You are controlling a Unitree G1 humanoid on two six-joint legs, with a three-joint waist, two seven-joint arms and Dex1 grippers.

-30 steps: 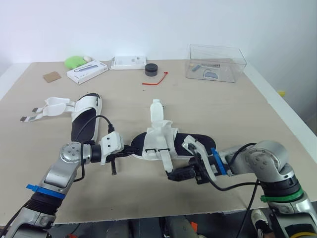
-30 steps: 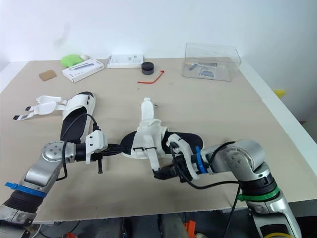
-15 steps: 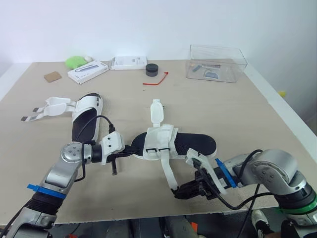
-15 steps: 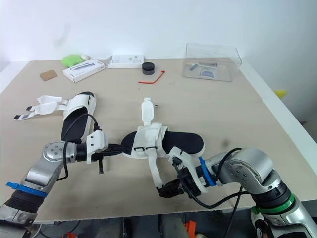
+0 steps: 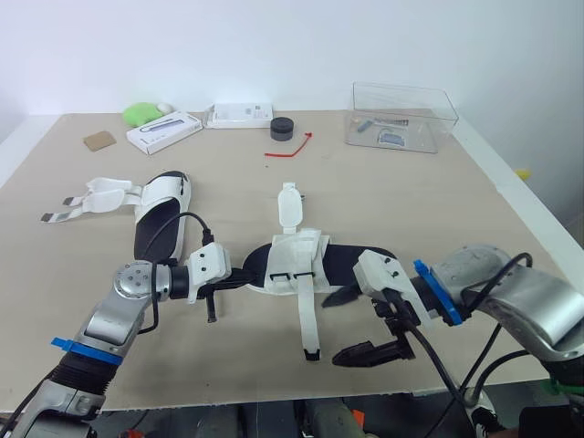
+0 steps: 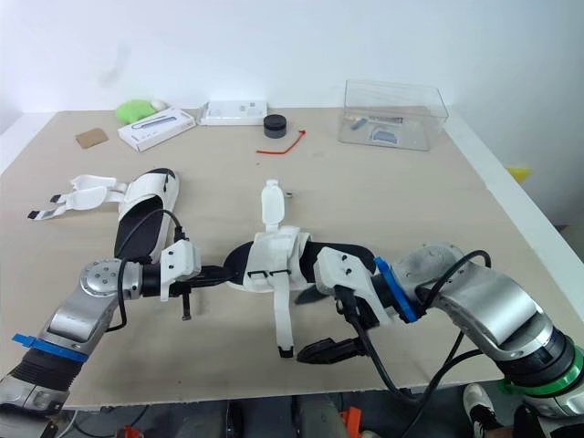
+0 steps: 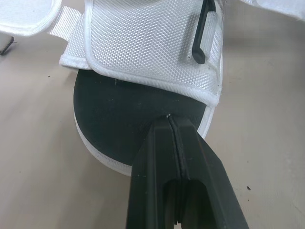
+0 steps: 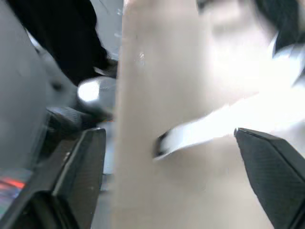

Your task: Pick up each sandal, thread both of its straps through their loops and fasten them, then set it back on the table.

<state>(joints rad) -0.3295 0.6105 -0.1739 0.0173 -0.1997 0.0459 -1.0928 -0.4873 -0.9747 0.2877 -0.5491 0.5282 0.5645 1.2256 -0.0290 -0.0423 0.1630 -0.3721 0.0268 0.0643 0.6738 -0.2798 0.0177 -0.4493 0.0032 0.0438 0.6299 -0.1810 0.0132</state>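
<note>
Near sandal (image 5: 351, 263) lies flat at the middle of the tabletop (image 5: 420, 201), black footbed up, white upper toward the robot's left end. Left gripper (image 5: 243, 276) is shut with nothing between its fingers, its tips on top of the sole at that end; the left wrist view shows both fingers (image 7: 157, 157) pressed together on the black sole rim. One strap (image 5: 307, 321) is threaded through its black loop but unfastened, and runs from the white upper toward the robot, lying loose on the tabletop. The other strap (image 5: 290, 205) points away from the robot, also unfastened.

Right gripper (image 5: 330, 329) has its fingers spread wide apart and holds nothing. It hangs just beside the loose strap on the robot's right, one finger near the sandal's side, the other near the strap tip; contact cannot be told.

Second sandal (image 5: 161, 212) sits well apart at the robot's left, straps (image 5: 96, 196) splayed open beside it.

Along the far edge: clear plastic box (image 5: 401, 114), black round puck (image 5: 281, 128), red cable tie (image 5: 288, 149), two white boxes (image 5: 162, 132) (image 5: 239, 114), green object (image 5: 139, 113), brown card piece (image 5: 97, 140).
</note>
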